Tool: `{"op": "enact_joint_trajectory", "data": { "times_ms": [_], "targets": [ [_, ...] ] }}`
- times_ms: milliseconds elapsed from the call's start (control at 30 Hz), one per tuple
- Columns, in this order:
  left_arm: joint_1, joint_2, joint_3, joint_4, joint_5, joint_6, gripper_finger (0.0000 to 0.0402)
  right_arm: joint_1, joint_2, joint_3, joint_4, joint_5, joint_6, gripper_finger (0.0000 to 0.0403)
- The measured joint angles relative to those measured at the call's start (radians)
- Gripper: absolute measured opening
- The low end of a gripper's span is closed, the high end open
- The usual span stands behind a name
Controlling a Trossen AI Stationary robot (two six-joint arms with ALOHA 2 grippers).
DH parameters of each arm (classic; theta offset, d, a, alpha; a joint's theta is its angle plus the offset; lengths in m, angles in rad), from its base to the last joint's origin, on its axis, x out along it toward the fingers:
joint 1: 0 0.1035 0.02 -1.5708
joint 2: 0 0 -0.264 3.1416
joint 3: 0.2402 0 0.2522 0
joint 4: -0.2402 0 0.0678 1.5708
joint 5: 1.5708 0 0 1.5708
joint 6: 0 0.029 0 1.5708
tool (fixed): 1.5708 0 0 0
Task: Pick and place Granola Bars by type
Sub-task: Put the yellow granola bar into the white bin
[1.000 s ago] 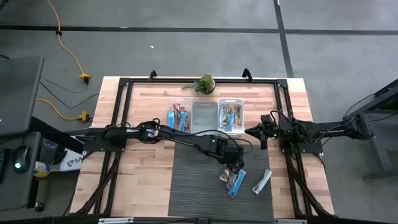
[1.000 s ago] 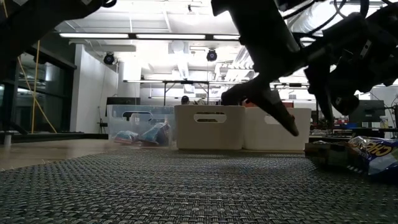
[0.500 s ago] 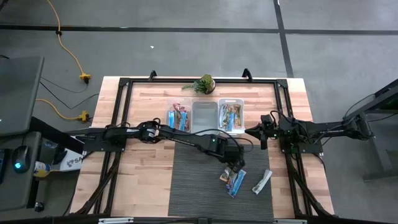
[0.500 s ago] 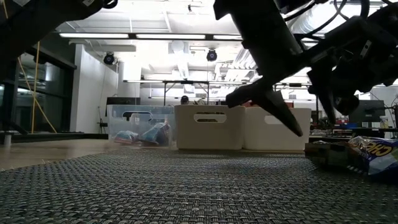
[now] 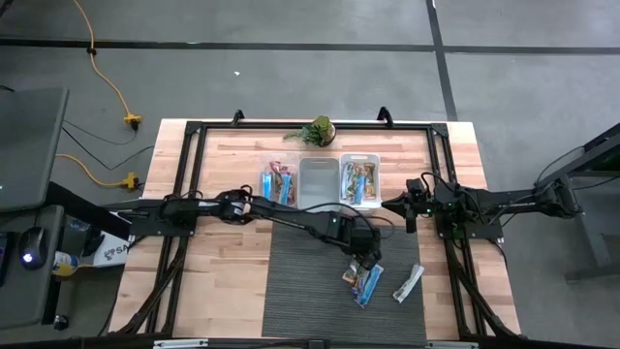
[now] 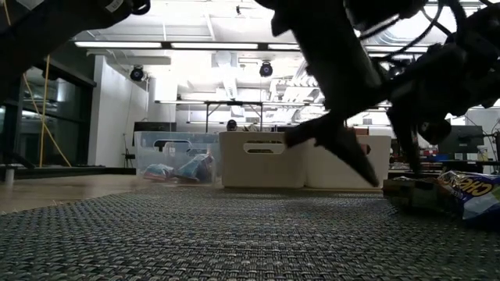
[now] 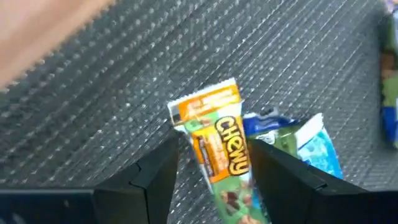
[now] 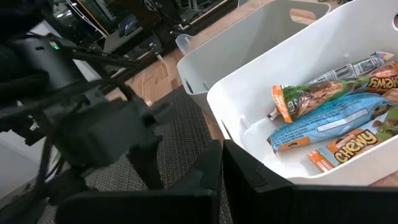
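— Which way's that orange-green bar (image 7: 217,149) lying?

— Flat on the grey mat (image 5: 300,291), long axis running straight out from the left gripper (image 7: 214,168), orange end farthest from it. A blue-wrapped bar (image 7: 305,149) sits tight against one side, roughly parallel, prob. touching.

— And the gripper itself?

— Left arm's reached across to the mat's right part, fingers (image 7: 155,177) part open, one either side of the orange-green bar. Not pinching it. From the side, the tips look just off the mat, but it's all silhouette, so can't swear to that.

— Other bars?

— White-silver one (image 5: 408,283) lies alone on the mat, a bit right of that pair, slanted. Rest are in the bins at the back: left bin (image 5: 278,184) has blue and pink ones, right bin (image 8: 348,112) has green, blue, orange ones lying lengthwise. Middle bin (image 5: 317,181) between them.

— Right arm?

— Right gripper (image 5: 405,207) hangs just beside the right bin, fingers pressed together, holding nothing.
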Motion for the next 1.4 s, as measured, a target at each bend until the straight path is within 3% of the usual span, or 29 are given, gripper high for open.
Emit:
{"op": "enact_joint_trajectory", "data": {
  "times_ms": [500,967,1400],
  "targets": [
    [-0.001,0.039,0.005,0.015,0.016,-0.018,0.0198,0.000,0.000,0.000,0.001,0.001,0.000,0.0000],
    [-0.001,0.041,0.004,0.000,-0.001,0.034,0.0124,0.000,0.000,0.000,0.002,0.000,0.000,0.0000],
    [0.001,0.048,0.042,-0.038,0.005,0.035,0.0110,0.000,0.000,0.000,0.003,0.000,0.000,0.0000]
  ]
}}
